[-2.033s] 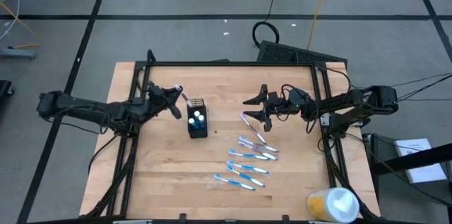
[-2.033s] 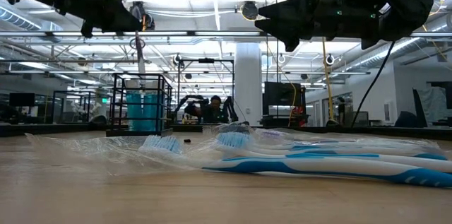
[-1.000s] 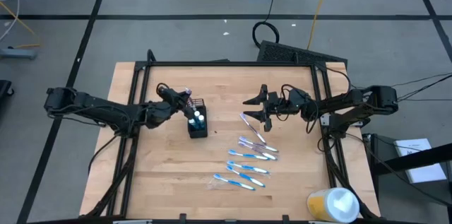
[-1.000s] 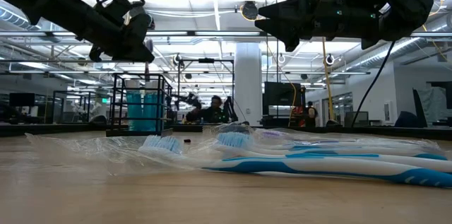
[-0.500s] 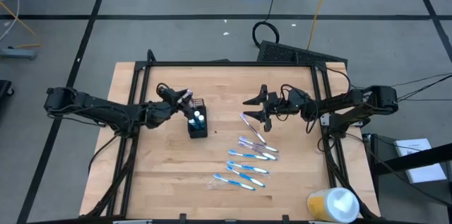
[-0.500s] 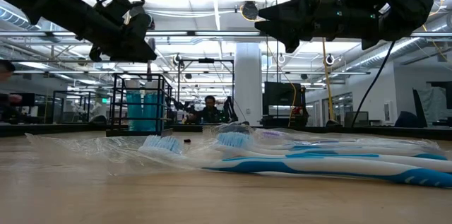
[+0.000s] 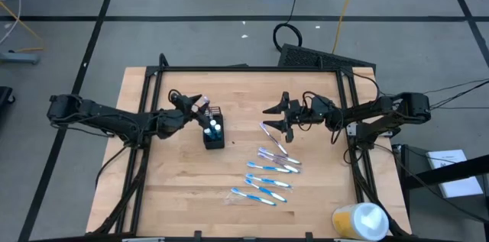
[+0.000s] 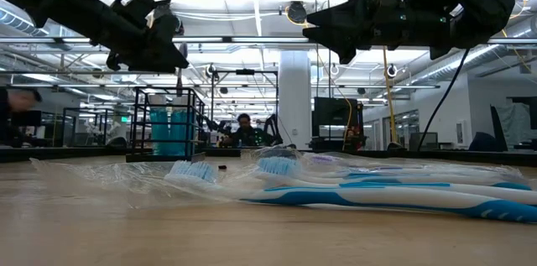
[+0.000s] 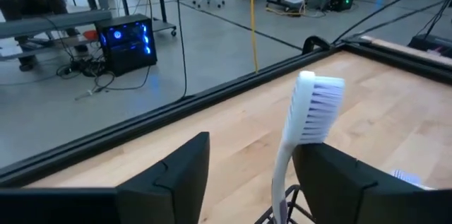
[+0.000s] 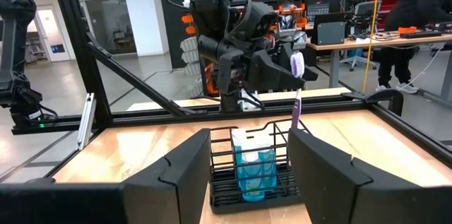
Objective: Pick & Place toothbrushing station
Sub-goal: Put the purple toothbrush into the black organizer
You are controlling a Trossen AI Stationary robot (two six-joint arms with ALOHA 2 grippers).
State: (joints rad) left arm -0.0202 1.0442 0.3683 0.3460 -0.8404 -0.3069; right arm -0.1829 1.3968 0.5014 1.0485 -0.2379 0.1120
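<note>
Left gripper: we see the left gripper [image 7: 197, 107] poised right over the back edge of the mesh holder [image 7: 214, 130], fingers spread well apart in its wrist view, with an upright toothbrush [image 9: 304, 125] standing between them. We cannot tell whether either finger touches the brush.

Upright toothbrush: purple-and-white handle, bristle head on top; from the right wrist camera it rises out of the holder's right end, its head just beside the left gripper's tip [image 10: 282, 65].

Mesh holder: black wire basket, upright on the wooden table [image 7: 176, 188], left of centre. We make out blue-and-white tubes [image 10: 253, 167] standing inside it, clearest in the right wrist view.

Right gripper: the right gripper [image 7: 280, 118] hangs above the table right of centre, fingers parted and nothing between them, pointing across at the holder, well apart from it.

Loose toothbrushes: we count a scatter of purple-and-white and blue-and-white toothbrushes [image 7: 269, 169] lying flat between centre and the front edge, starting just below the right gripper and running toward the front. In the low view they lie in clear plastic wrap [image 8: 109, 178], bristle heads [image 8: 191, 170] facing us.

Round container: a yellow-and-white round container [image 7: 361, 221] sits at the table's front right corner, well apart from everything else.

Beyond the table: a person [image 8: 243, 129] is in the room behind.
</note>
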